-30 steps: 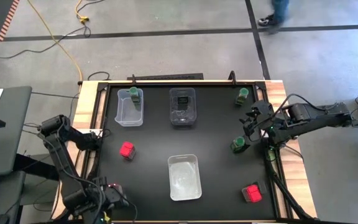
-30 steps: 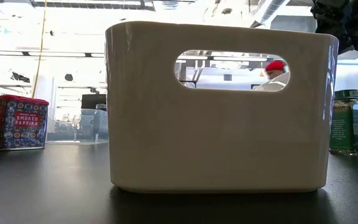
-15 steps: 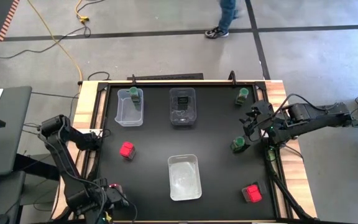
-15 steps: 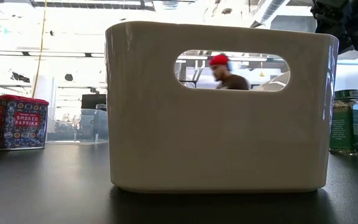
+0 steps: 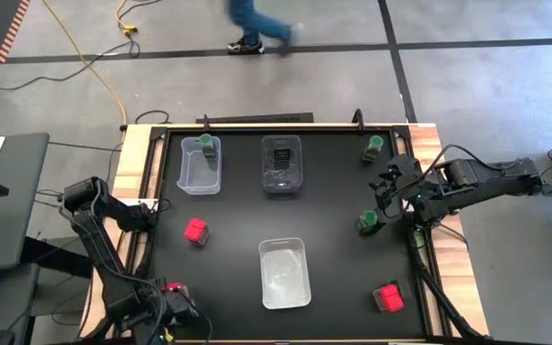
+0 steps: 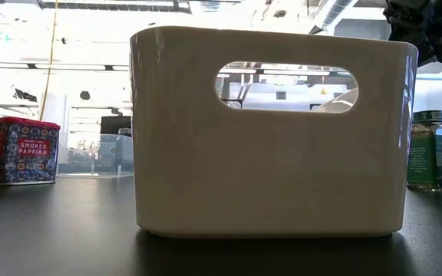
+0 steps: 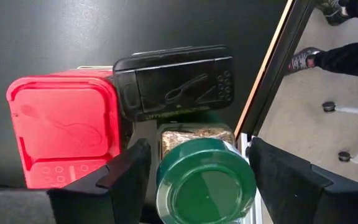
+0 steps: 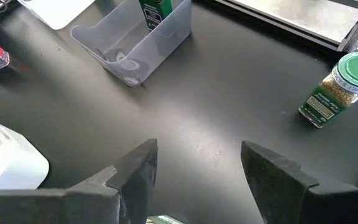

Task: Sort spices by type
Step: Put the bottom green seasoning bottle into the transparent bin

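My left gripper (image 7: 199, 149) sits open at the table's near left corner (image 5: 174, 299). Its fingers stand on either side of a green-lidded jar (image 7: 205, 186). A red packet (image 7: 64, 134) and a dark box (image 7: 176, 81) lie just beyond that jar. My right gripper (image 8: 201, 152) hovers open near the right edge (image 5: 384, 196), above another green-lidded jar (image 5: 367, 223). A third jar (image 5: 374, 148) stands by the far right corner. Red packets lie at left (image 5: 195, 231) and near right (image 5: 388, 297).
Three bins stand on the black table. The far left bin (image 5: 199, 174) holds a jar (image 5: 207, 146), and the far middle bin (image 5: 282, 180) holds a dark box (image 5: 281, 153). The near bin (image 5: 285, 273) fills the low view (image 6: 271, 130). A person walks beyond the far edge.
My left gripper has come down a little; my right arm has kept still. A person has walked leftward across the floor beyond the table's far edge and has left the bin's handle hole in the low view.
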